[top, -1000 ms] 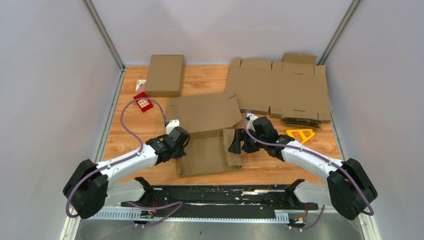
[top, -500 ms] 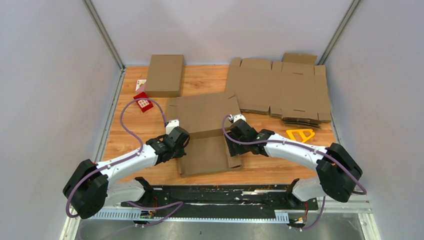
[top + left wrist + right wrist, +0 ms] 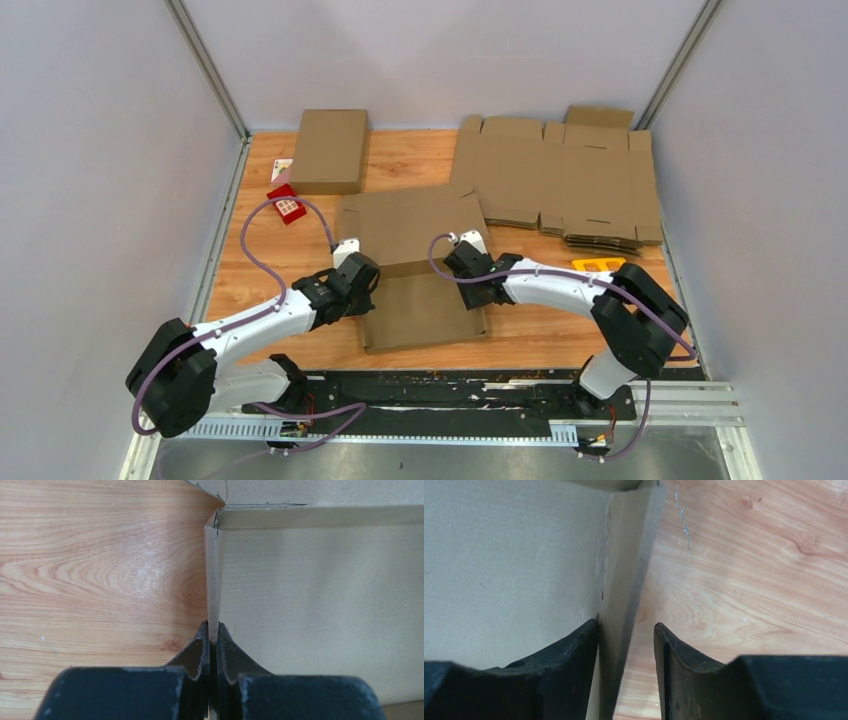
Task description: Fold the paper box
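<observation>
Now the right tool [image 3: 626, 628] has reached the paper box [image 3: 420, 310].

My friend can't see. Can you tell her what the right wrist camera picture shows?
The right claw, open, straddles a raised side flap of the plain brown cardboard box blank with its two black fingers, not yet pinching it. Cardboard fills the left side; the light wooden table shows on the right.

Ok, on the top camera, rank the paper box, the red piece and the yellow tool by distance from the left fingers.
1. Paper box: pinched at its left flap by the left fingers.
2. Red piece: beyond them, toward the far left.
3. Yellow tool: far over on the right side.
</observation>
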Robot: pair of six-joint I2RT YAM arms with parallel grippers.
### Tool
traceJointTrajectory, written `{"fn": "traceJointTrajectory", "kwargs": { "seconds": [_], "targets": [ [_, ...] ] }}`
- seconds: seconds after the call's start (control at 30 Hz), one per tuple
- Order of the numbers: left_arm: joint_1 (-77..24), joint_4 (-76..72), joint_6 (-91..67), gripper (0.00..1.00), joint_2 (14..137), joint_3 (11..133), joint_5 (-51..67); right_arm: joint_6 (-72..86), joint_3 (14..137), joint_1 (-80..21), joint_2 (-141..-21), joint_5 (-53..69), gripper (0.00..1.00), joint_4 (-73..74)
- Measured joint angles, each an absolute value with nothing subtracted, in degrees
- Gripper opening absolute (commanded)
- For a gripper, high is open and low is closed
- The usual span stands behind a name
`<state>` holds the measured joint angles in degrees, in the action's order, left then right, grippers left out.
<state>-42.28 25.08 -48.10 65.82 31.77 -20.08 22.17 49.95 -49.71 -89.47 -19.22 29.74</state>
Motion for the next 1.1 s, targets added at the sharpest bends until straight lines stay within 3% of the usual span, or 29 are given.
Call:
{"fn": "traceJointTrajectory", "kwargs": {
  "seconds": [0.13, 0.27, 0.3, 0.37, 0.47, 0.73, 0.8, 0.87, 1.1],
  "targets": [
    [-42.3, 24.45, -48.27, 0.04, 65.82, 31.75, -19.77, 22.13, 51.55, -50.17, -92.14, -21.04, 0.04, 29.98],
    [-42.48, 24.25, -48.9, 0.04, 66.24, 31.77, -19.51, 23.14, 52.03, -50.57, -92.23, -22.7, 0.0, 29.69],
    [-42.52, 24.21, -49.08, 0.05, 66.48, 31.77, -19.55, 23.29, 52.1, -50.57, -92.23, -23.03, 0.04, 29.65],
    [-42.52, 24.03, -49.36, 0.11, 66.72, 31.77, -19.59, 23.46, 52.1, -50.61, -92.23, -23.55, 0.26, 29.65],
    [-42.5, 24.1, -49.21, 0.3, 66.81, 31.77, -19.88, 22.87, 52.1, -50.96, -92.2, -24.62, 0.49, 30.28],
    [-42.5, 26.74, -46.28, 0.7, 66.08, 32.97, -20.97, 21.67, 51.7, -50.96, -89.47, -23.38, 0.54, 30.59],
    [-42.5, 27.27, -45.15, 0.77, 64.14, 33.3, -21.12, 21.39, 51.7, -50.96, -88.38, -22.61, 0.65, 30.57],
    [-42.5, 27.53, -43.88, 0.78, 61.01, 33.39, -21.15, 21.04, 51.7, -50.94, -87.83, -21.96, 0.78, 30.59],
    [-39.81, 27.51, -40.1, 0.78, 54.76, 35.44, -20.97, 19.94, 51.79, -49.74, -84.27, -18.65, 0.92, 30.57]
  ]
}}
